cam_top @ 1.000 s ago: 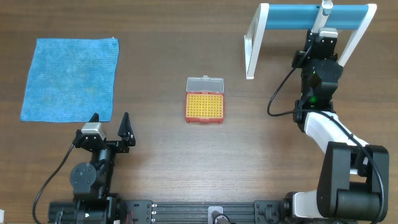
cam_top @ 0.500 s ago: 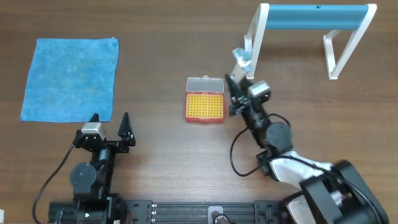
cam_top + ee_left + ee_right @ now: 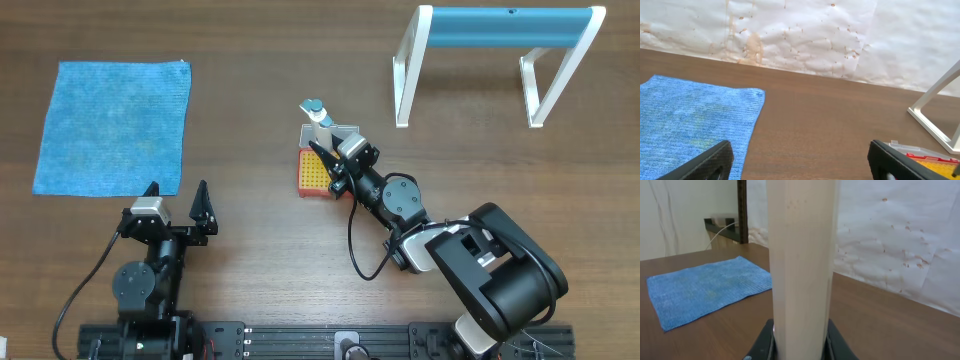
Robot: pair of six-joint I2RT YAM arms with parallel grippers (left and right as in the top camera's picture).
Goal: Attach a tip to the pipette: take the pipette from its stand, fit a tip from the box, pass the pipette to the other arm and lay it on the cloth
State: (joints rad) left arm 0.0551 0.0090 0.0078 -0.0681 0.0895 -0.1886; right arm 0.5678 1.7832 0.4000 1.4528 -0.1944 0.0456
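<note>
The right arm stretches low from its base toward the middle of the brown wooden counter [image 3: 250, 250], its pincer [image 3: 333, 152] clamped on the white pipette with a blue cap [image 3: 320, 118], held upright over the orange tip box with a clear lid [image 3: 308, 175]. The left arm sits folded near its base, its pincer [image 3: 176, 190] spread wide and holding nothing, just below the blue woven cloth [image 3: 112, 127]. The white-framed stand with a blue bar [image 3: 505, 25] stands at the far right.

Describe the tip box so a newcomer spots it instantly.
On the brown table, look midway between the blue cloth and the white-and-blue stand. The tip box sits there: the only small orange box, with a yellow grid inside.
</note>
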